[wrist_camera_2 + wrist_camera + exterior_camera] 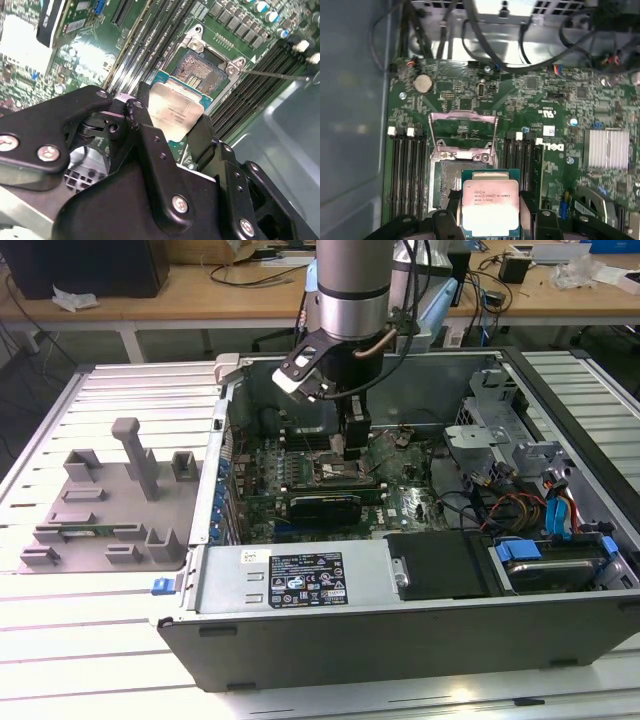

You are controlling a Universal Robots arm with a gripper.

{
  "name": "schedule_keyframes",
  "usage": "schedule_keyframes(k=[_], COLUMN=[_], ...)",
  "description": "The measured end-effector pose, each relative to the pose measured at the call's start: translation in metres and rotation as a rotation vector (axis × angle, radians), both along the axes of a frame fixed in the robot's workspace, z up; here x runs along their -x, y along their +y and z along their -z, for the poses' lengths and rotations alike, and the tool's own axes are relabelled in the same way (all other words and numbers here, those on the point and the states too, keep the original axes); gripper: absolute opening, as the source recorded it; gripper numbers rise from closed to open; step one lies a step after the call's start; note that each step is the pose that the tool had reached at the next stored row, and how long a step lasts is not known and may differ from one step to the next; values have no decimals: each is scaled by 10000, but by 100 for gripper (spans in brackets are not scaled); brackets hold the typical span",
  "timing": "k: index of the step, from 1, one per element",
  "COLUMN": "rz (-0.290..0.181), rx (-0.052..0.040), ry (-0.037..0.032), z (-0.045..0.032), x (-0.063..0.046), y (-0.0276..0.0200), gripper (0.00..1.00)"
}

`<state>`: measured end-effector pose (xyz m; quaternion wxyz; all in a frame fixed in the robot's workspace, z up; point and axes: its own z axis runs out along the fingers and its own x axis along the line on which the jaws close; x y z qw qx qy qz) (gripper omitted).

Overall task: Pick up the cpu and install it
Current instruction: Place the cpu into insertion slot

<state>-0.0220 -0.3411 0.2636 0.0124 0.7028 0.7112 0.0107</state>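
Fingers of the gripper (170,122) are closed on two opposite edges of the cpu (490,207). The chip hangs just over the open socket (200,70), overlapping one side of it rather than sitting centred. The socket's load plate (462,131) stands lifted clear. The main risk, as I judge it, is that a chip lowered off-centre or tilted would bend the socket's contact pins, and a wrongly turned corner would stop it seating. A weak edge grip could also let it slip onto the socket.
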Motion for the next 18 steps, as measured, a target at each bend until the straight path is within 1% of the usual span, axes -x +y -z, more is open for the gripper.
schedule_keyframes(k=[2,7,8,9,10,12,15,18], rz=[403,432,435,432,408,353,227,87], rx=[1,-2,-2,-1,0,1,-1,0], ry=[1,-1,-2,-10,-20,-22,-22,-22], z=[1,7,18,38,63,101,159,217], x=[0,0,5,27,71,100,105,105], y=[-1,1,1,3,7,17,62,130], gripper=[55,55,55,55,55,55,55,55])
